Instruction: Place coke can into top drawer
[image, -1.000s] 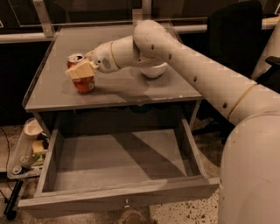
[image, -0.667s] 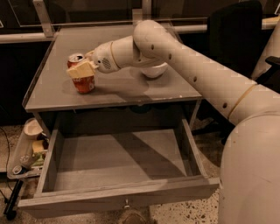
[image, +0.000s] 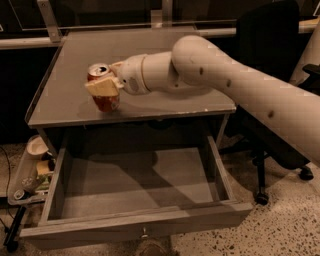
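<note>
Shifted since a second ago: coke can and gripper together, now nearer the front edge of the table worktop, farther from its left corner. Clenched on the can, with a blunt tan finger lying across the red aluminium wall just under the silver rim and pull tab. Stands about upright; lifted or resting on the smooth matte grey surface, cannot tell. Reaches in from the right edge on a thick, rounded, off-white arm. Below the worktop, pulled well out: the top drawer, wide and shallow, grey wood, flat front panel, small metal knob at its middle.
</note>
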